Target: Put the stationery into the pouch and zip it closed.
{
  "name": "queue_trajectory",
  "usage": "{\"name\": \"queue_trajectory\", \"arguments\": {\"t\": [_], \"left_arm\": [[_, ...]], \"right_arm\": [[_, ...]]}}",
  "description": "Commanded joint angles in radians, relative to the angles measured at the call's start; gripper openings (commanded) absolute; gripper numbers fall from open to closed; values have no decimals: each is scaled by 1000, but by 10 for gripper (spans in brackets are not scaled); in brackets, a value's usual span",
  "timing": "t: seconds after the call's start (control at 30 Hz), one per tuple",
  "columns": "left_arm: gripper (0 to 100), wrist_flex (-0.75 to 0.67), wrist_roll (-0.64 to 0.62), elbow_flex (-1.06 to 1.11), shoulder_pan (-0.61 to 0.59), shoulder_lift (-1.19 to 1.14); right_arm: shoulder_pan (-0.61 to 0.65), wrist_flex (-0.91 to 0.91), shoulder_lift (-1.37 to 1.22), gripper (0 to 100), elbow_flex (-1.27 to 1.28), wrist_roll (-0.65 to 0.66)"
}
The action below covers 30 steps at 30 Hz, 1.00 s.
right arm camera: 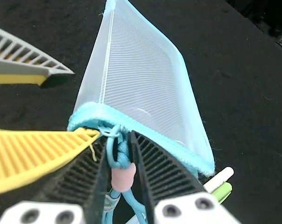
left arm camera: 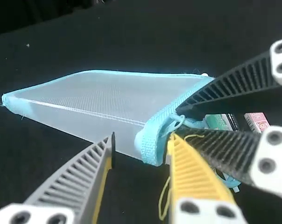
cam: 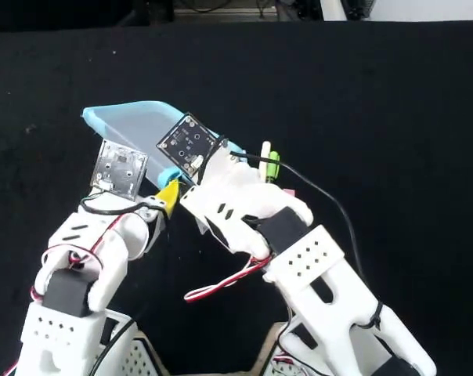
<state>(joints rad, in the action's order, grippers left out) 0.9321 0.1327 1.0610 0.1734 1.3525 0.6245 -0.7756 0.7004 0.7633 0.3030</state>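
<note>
Right wrist view has my right hand (right arm camera: 117, 135) pinching the zip pull (right arm camera: 121, 176) at the end of the pouch (right arm camera: 141, 79) above the surface (right arm camera: 243, 93), left hand (left arm camera: 142, 140) spread around that corner; I'd clamp left, then draw straight along the zip

The high camera looks down over the surface (cam: 393, 94). Both wrist cameras peer closely along their jaws, sharing the pouch (left arm camera: 99, 107).

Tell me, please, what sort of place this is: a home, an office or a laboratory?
Most likely a robotics lab bench. Two white plastic arms with loose wiring stand at a table covered in black cloth, and the right gripper pinches the zip pull of a mesh pouch.
</note>
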Motion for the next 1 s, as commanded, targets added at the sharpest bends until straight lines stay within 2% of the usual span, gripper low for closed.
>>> {"name": "queue_trajectory", "arguments": {"t": [0.0, 0.2, 0.47, 0.63, 0.97], "left_arm": [[195, -20, -14, -27, 8, -15], [195, -28, -14, -4, 8, 0], [195, -143, -14, 81, -51, 0], [193, -141, -14, 87, -54, 6], [44, -147, -14, 48, -51, 6]], "right_arm": [[-3, 14, 42, 11, -61, 6], [-5, 14, 42, 11, -61, 6], [-5, -37, 42, 11, -62, 6], [-5, -34, 42, 11, -64, 6], [0, -35, 42, 11, 22, 6]]}}
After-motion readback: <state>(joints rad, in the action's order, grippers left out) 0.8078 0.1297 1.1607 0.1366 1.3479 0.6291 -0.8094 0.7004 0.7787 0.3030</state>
